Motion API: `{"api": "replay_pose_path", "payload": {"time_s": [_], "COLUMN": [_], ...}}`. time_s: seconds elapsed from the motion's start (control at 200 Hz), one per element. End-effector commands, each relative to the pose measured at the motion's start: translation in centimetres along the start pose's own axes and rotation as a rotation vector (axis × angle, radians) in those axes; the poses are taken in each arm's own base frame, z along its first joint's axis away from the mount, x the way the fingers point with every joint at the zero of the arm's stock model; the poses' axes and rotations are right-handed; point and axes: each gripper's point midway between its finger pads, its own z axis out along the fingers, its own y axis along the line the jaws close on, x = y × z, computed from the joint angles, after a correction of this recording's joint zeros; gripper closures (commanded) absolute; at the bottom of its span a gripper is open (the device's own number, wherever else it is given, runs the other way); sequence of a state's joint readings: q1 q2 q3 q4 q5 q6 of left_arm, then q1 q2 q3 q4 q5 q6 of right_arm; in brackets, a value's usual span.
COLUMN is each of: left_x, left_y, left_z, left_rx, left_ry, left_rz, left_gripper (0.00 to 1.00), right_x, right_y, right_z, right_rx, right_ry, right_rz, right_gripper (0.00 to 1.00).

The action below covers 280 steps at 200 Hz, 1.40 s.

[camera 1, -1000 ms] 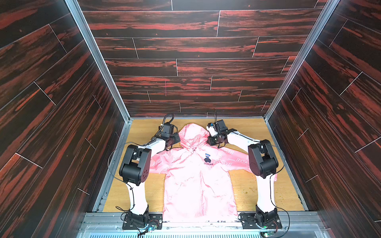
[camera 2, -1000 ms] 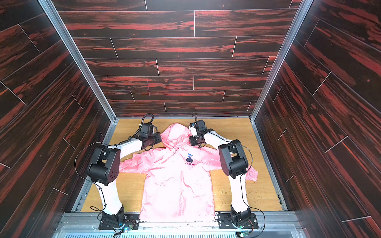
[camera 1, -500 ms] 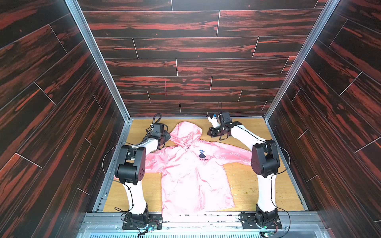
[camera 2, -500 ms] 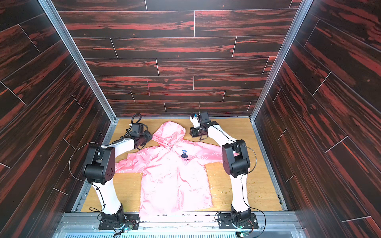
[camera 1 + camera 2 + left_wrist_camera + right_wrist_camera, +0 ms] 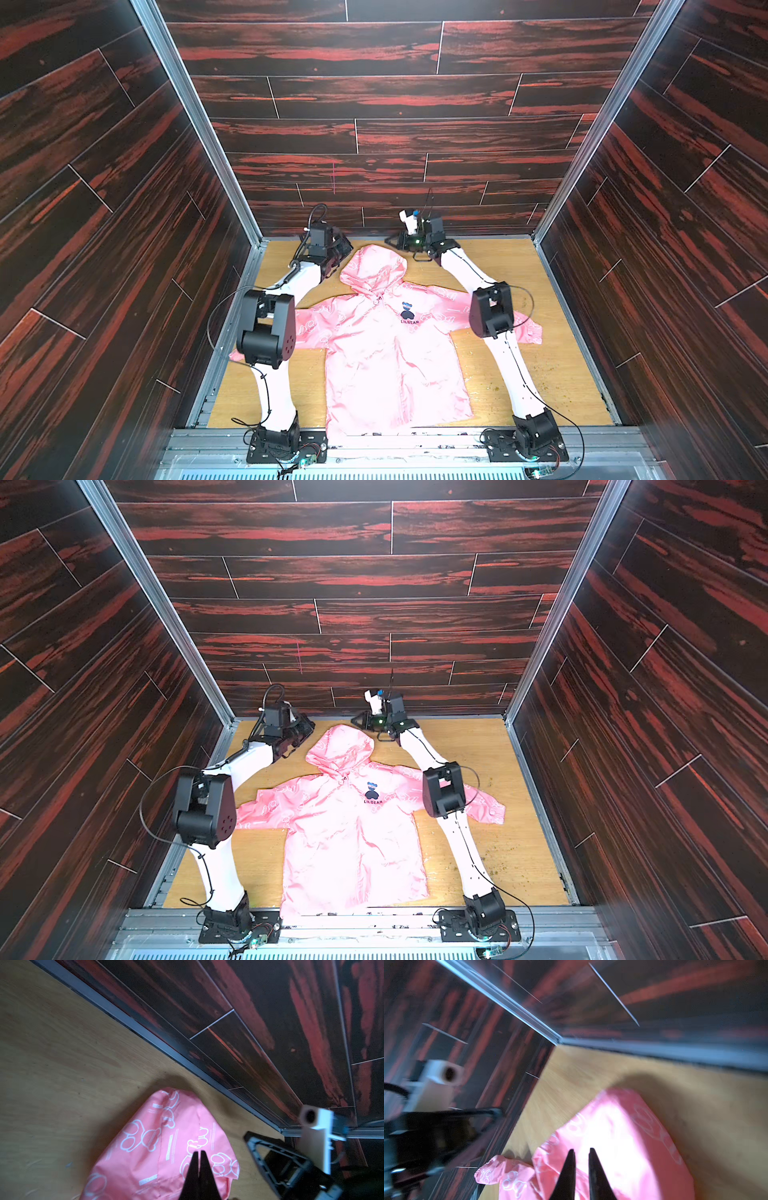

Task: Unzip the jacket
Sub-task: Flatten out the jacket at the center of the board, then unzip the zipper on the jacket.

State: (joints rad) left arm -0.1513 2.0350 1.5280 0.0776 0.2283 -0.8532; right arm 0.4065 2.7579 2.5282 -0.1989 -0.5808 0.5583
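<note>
- The jacket [image 5: 390,353] lies flat and front up on the wooden table [image 5: 519,374]. Its hood [image 5: 374,268] points to the back wall [image 5: 374,187], its hem lies at the arm bases, and the sleeves are spread sideways.
- Long axis: the front closure is judged to run from the neck [image 5: 377,297], just below the hood, straight to the hem.
- Left gripper [image 5: 198,1152]: fingers pressed together and empty, just beside the hood's left edge.
- Right gripper [image 5: 581,1150]: fingers narrowly parted, holding nothing, near the hood's far right edge.
- From both grippers the neck lies back toward the bases, past the hood. Neither arm is clearly nearer.
- Room: bare table flanks the hood on both sides. The back wall stands close behind the hood, and each sleeve passes under an arm's elbow.
</note>
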Motion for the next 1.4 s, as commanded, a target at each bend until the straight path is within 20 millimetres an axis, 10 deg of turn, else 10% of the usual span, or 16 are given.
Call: {"api": "replay_pose_path", "payload": {"time_s": [0.0, 0.21, 0.351, 0.496, 0.596, 0.756, 0.802, 1.052, 1.398], "left_x": [2.9, 7.1, 7.9, 4.9, 2.7, 2.2, 3.0, 11.1, 17.4], "left_y": [1.7, 5.1, 6.5, 2.8, -1.1, -4.5, -4.6, -2.5, 2.3], "left_z": [2.2, 5.4, 6.2, 3.5, 0.4, -2.6, -3.0, -6.7, -7.4], "left_rx": [-0.037, -0.113, -0.147, -0.075, 0.028, 0.16, 0.186, 0.393, 0.409], "left_ry": [0.118, 0.267, 0.307, 0.217, 0.137, 0.161, 0.206, 0.57, 0.996], "left_rz": [-0.068, -0.073, 0.04, 0.322, 0.514, 0.705, 0.747, 0.946, 1.097], "left_gripper": [1.0, 1.0, 1.0, 1.0, 0.56, 0.43, 0.32, 0.48, 0.52], "right_x": [3.5, 8.4, 7.9, 5.5, 4.0, 3.3, 3.5, 8.3, 15.1], "right_y": [-3.3, -6.6, -5.4, -2.0, 0.6, 3.5, 4.1, 5.3, 5.0], "right_z": [0.5, -1.3, -3.0, -5.6, -7.9, -12.2, -13.4, -17.5, -18.5], "right_rx": [0.095, 0.247, 0.264, 0.269, 0.287, 0.355, 0.37, 0.405, 0.346], "right_ry": [0.093, 0.196, 0.2, 0.17, 0.154, 0.111, 0.09, 0.053, 0.117], "right_rz": [0.146, 0.177, 0.078, -0.073, -0.178, -0.265, -0.27, -0.225, -0.221], "right_gripper": [0.85, 0.85, 0.82, 0.66, 0.59, 0.57, 0.57, 0.57, 0.57]}}
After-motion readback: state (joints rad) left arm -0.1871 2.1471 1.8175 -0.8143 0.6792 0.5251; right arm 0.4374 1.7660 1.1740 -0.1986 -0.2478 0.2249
